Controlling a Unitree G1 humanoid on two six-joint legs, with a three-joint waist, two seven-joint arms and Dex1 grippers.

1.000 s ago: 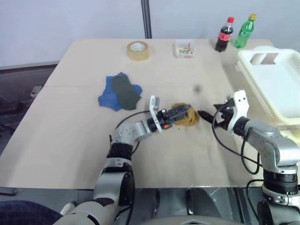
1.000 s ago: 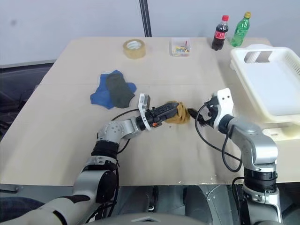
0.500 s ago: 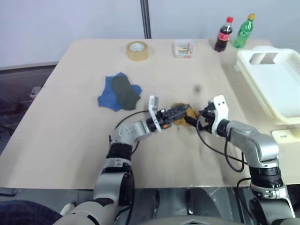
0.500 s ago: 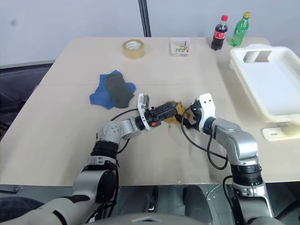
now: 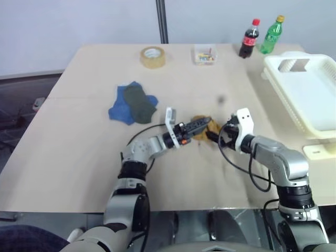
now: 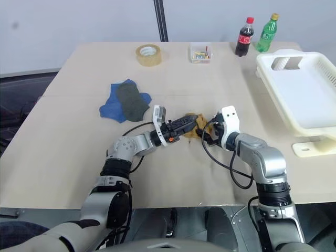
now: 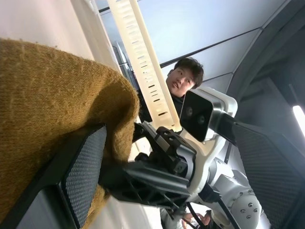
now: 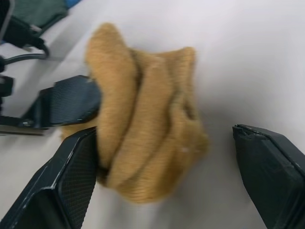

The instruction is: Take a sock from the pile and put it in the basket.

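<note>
Mid-table, a mustard sock (image 5: pixel 206 129) lies bunched between two grippers. Left gripper (image 5: pixel 202 125) touches it, jaws spread; right gripper (image 5: pixel 214 137) straddles it, open. Pile (image 5: pixel 133 103) sits behind, basket (image 5: pixel 307 92) far right.

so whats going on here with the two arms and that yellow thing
Both grippers meet at a bunched mustard sock on the table. The left gripper and the right gripper are open, with the sock between the right one's fingers. The blue and grey socks overlap, and nothing is in the white basket.
</note>
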